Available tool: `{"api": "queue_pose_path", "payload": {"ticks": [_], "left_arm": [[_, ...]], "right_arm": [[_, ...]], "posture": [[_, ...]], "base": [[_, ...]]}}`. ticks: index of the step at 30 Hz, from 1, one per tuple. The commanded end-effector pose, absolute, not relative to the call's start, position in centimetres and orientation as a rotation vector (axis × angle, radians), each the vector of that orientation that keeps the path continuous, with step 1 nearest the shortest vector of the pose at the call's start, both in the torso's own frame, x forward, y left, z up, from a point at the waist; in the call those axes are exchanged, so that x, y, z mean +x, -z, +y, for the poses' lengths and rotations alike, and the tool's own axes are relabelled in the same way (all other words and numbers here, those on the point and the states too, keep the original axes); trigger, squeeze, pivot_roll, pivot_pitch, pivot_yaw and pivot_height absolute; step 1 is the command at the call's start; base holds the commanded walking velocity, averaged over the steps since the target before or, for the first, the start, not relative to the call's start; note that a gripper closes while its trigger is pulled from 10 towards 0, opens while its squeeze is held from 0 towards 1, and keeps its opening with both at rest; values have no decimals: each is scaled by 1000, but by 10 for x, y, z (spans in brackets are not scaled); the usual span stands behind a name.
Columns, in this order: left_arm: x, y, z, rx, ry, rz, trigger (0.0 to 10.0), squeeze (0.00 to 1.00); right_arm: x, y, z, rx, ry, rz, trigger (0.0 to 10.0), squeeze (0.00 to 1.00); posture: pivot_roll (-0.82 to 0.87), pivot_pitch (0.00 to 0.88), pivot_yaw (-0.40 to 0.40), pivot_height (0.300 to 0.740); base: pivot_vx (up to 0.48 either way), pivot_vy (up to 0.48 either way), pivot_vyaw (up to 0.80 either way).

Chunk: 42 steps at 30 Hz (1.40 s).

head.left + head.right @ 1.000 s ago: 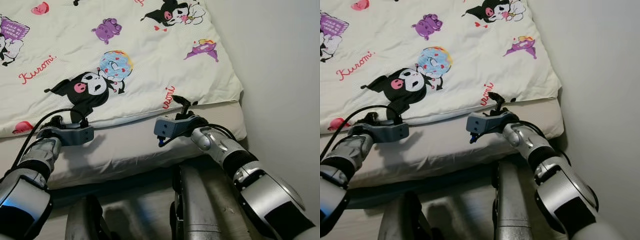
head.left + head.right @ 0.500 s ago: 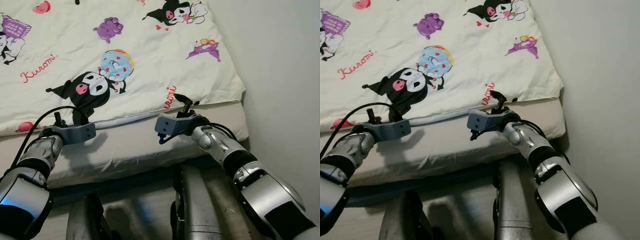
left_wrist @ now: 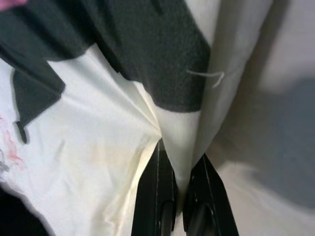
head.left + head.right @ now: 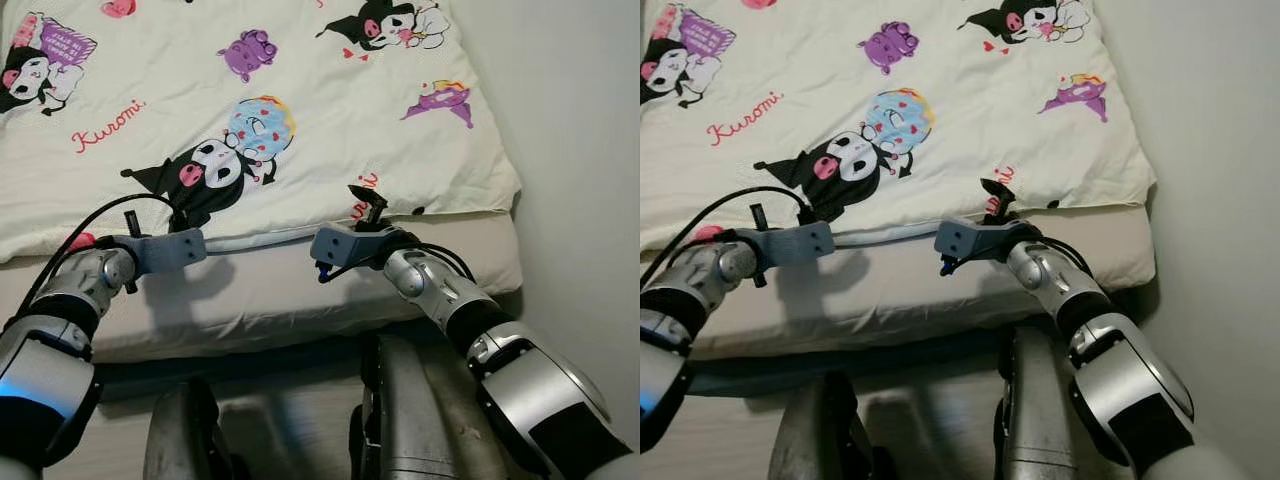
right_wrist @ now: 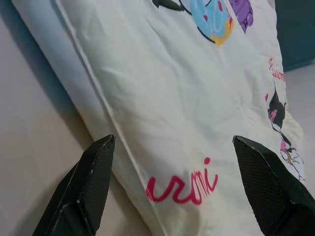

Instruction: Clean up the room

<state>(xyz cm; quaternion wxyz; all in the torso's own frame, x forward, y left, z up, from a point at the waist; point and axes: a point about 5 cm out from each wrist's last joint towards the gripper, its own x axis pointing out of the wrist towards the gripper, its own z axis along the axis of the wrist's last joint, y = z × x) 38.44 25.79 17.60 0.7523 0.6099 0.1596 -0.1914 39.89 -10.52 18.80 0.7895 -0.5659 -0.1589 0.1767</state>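
Both claws are at the near edge of the cream cartoon-print quilt (image 4: 300, 110), which lies spread flat over the pale grey mattress (image 4: 300, 290) of the bed, its right side running close along the plain white wall (image 4: 570, 150). The left claw (image 3: 179, 196) is clenched on the quilt's hem, a fold of cream fabric pinched between its two black fingers (image 3: 156, 196), just below a black cartoon figure (image 4: 205, 170) printed on the cloth. The right claw (image 5: 177, 182) is released, its fingertips spread wide on either side of the hem where red script lettering (image 5: 182, 184) is printed, near the quilt's right-hand corner. From the head camera, the two silver arms reach forward over the mattress edge, left claw (image 4: 180, 222) and right claw (image 4: 368, 205) well apart along the same hem. Below them the robot's own grey legs (image 4: 400, 420) stand against the bed.
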Motion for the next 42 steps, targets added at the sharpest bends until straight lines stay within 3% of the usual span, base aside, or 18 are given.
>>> {"api": "queue_pose_path", "payload": {"ticks": [1,11,15,19,27,34,42], "left_arm": [[366,-144,272,1291,535,523,0,0],[341,-118,271,1157,876,719,0,0],[326,-108,259,981,1082,766,0,0],[320,-105,252,928,1158,768,0,0],[277,-98,242,891,1400,887,0,0],[242,-96,255,888,1487,1031,0,0],[234,-98,260,929,1439,1050,0,0]], "right_arm": [[395,-176,-106,-1192,-403,-314,10000,0],[396,-179,-109,-1184,-391,-311,10000,0],[397,-181,-109,-1176,-385,-314,10000,0],[397,-181,-107,-1174,-389,-318,10000,0],[396,-179,-106,-1170,-399,-323,10000,0],[396,-179,-107,-1170,-399,-320,10000,0],[396,-178,-106,-1170,-400,-319,10000,0]], "posture": [[-46,440,56,456],[-27,431,70,456],[-19,428,79,456],[-17,428,81,456],[-10,427,87,456],[-6,425,87,456],[-4,423,88,456]], "base": [[0,0,0],[0,0,0],[0,0,0],[0,0,0],[0,0,0],[0,0,0],[0,0,0]]}}
